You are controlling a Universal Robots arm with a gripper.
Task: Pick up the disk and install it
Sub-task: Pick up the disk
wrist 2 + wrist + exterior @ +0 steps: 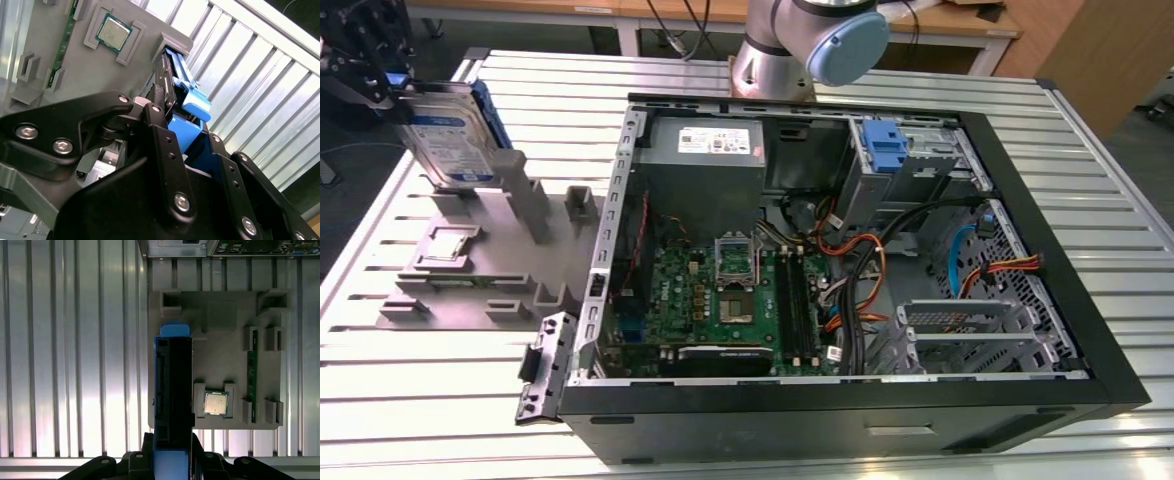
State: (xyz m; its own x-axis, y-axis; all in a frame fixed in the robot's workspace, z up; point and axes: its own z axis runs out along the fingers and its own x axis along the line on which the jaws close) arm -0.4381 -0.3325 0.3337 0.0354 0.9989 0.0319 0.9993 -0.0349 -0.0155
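Gripper [400,92] was found closed on the disk [447,135]. Its fingers [161,131] were narrowed to the drive's thickness and pressed against the blue bracket [196,102] on either side. The disk hung edge-down from between the fingers, tilted, with its label face visible in the exterior view. Directly beyond the fingertips lay the grey holder plate [220,320] on the slatted metal table [60,365]. Whether the disk's far end touched the plate's slot could not be determined. Beside the disk, further from the fingers, a processor chip [216,403] and a memory stick [252,375] sat in recesses on the plate. The open computer case [854,410] stood well apart from the fingers, toward the exterior view's right.
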